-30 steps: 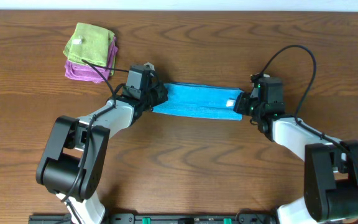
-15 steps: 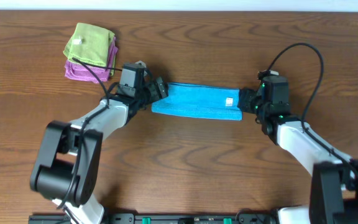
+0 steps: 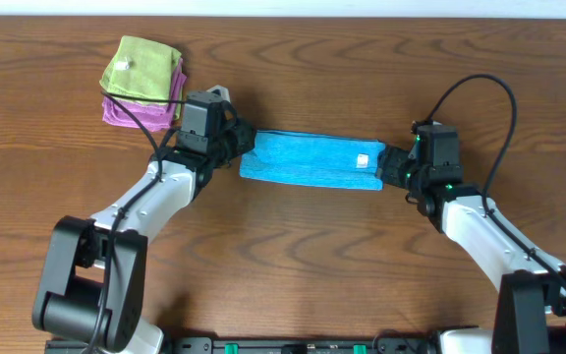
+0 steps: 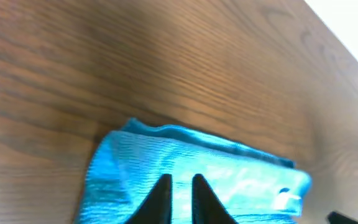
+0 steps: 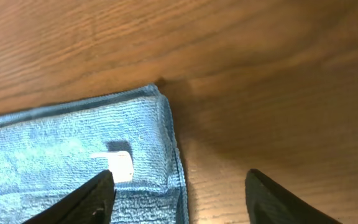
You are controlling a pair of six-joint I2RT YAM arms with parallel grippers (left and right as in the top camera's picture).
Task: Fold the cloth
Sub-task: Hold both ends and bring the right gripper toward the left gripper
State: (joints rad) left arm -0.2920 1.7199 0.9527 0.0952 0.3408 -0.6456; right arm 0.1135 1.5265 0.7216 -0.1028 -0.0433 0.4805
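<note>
A brown wooden table (image 3: pixel 293 246) carries the blue cloth (image 3: pixel 308 162), folded into a long strip lying left to right near the middle. The left gripper (image 4: pixel 181 182) has its fingers closed almost together over the strip's left end. The right gripper (image 5: pixel 180 177) stands wide at the right end, beside the white tag (image 5: pixel 120 165). A green cloth (image 3: pixel 143 67) sits on a purple cloth (image 3: pixel 136 113) at the far left.

Both wrist views cut off the cloth (image 4: pixel 135 165).

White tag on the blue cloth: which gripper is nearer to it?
Right. The right gripper is at the end of the cloth bearing the white tag, just beside it; the left gripper is at the opposite end.
</note>
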